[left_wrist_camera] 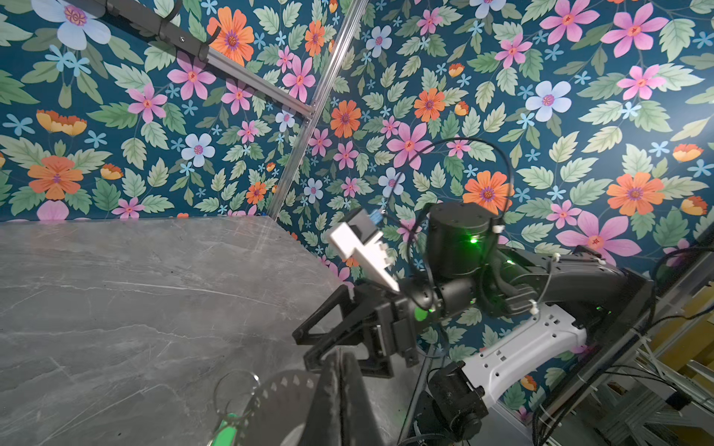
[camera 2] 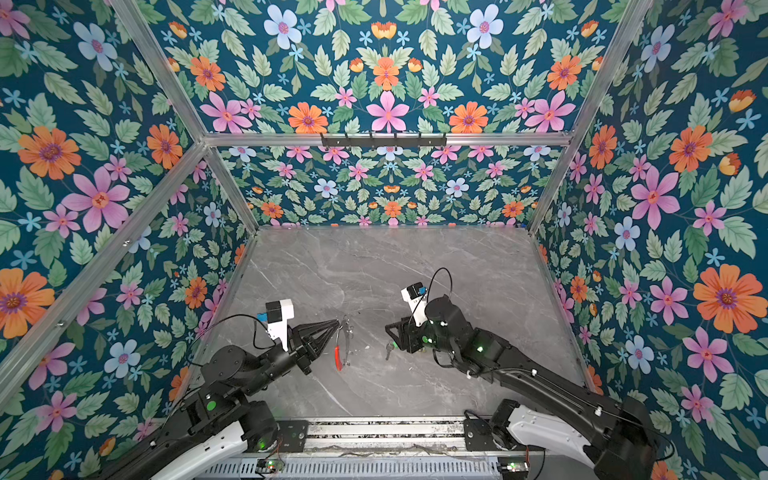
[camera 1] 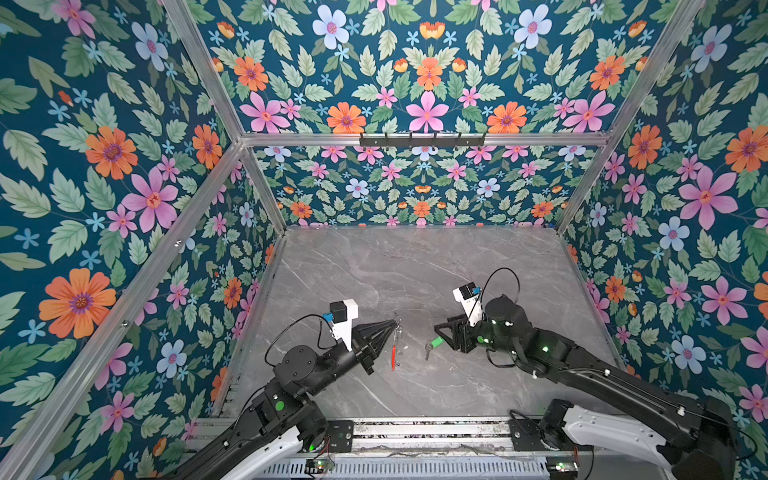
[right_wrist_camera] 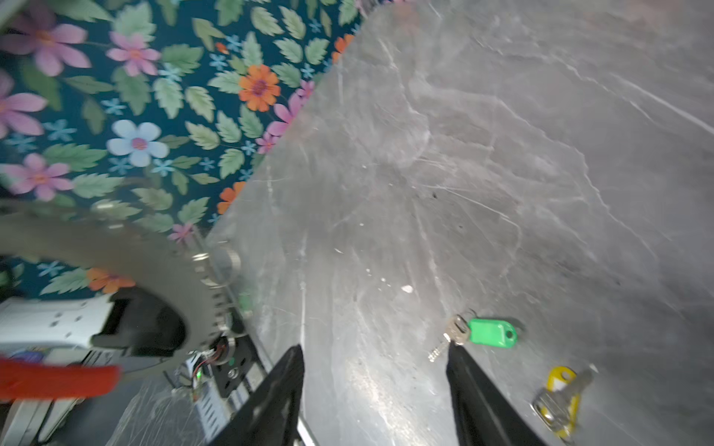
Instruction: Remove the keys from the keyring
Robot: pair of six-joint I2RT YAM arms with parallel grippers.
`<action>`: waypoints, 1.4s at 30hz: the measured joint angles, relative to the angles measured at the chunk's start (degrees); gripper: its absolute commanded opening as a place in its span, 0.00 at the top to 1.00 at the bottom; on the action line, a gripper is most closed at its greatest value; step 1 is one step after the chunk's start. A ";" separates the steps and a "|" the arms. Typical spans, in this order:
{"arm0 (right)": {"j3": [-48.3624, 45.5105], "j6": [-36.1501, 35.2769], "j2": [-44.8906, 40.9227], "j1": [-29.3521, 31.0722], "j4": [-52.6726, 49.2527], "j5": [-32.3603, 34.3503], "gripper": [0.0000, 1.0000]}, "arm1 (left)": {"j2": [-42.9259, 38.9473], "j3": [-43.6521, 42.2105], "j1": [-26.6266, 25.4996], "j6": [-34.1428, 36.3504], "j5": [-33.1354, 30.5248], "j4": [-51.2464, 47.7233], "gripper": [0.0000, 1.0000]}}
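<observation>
With left hand point(camera 1: 394, 323) pinching the keyring point(camera 1: 393, 355), right hand point(right_wrist_camera: 374, 347) gaping, green-tagged key point(right_wrist_camera: 490, 333) and yellow key point(right_wrist_camera: 559, 401) lying loose at its three o'clock; seemingly midway.

No text, number, brand or sign can be read in any view. The face of the bright green plastic key tag point(right_wrist_camera: 490, 333), lying on the grey marbled tabletop point(right_wrist_camera: 502, 154), is seen plain. A pale patch on the head of the small yellow key point(right_wrist_camera: 560, 399) is too blurred to be made out.
</observation>
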 measured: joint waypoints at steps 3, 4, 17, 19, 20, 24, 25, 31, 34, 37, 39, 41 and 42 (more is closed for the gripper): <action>0.02 -2.71 -2.91 5.75 2.62 -0.20 0.36 | 0.44 0.00 0.00 -0.17 -0.35 -0.02 1.00; 0.20 -3.78 -3.39 7.58 3.76 -0.28 0.35 | 0.46 0.00 0.00 -0.17 -0.57 -0.02 1.00; 6.75 -13.77 9.86 23.71 14.32 13.53 0.21 | 1.62 -0.94 0.00 -3.15 -4.55 1.11 1.00; 8.28 -13.77 12.61 23.78 14.47 17.03 0.22 | 1.97 -1.20 0.00 -3.48 -5.35 1.75 1.00; 9.31 -13.79 13.99 23.82 14.45 18.51 0.24 | 2.16 -1.25 0.00 -3.93 -5.53 1.95 1.00; 10.78 -13.49 16.61 23.71 14.45 22.73 0.39 | 2.27 -1.33 0.00 -4.76 -5.86 2.23 1.00; 10.78 -13.33 16.81 23.43 14.40 23.17 0.45 | 2.12 -1.33 0.00 -4.90 -6.03 2.25 1.00; 9.64 -12.26 17.40 21.27 14.40 23.65 0.85 | 1.16 -1.44 0.00 -5.97 -7.43 2.16 1.00; 9.07 -12.15 17.84 20.02 14.82 20.74 0.99 | 1.38 -1.46 0.00 -6.12 -7.69 1.84 0.61; 7.67 -11.06 17.86 17.22 15.23 18.08 1.00 | 1.38 -1.53 0.00 -6.51 -8.17 1.86 0.09; 7.02 -10.71 17.88 15.32 15.15 15.98 1.00 | 0.61 -1.64 0.00 -7.10 -8.55 1.73 0.00; 6.78 -9.33 18.36 13.05 15.32 12.28 1.00 | -0.79 -1.60 0.00 -7.23 -9.05 1.57 0.00; 6.73 -8.72 19.06 11.34 15.67 8.79 1.00 | -1.79 -1.38 0.00 -7.15 -9.40 1.14 0.00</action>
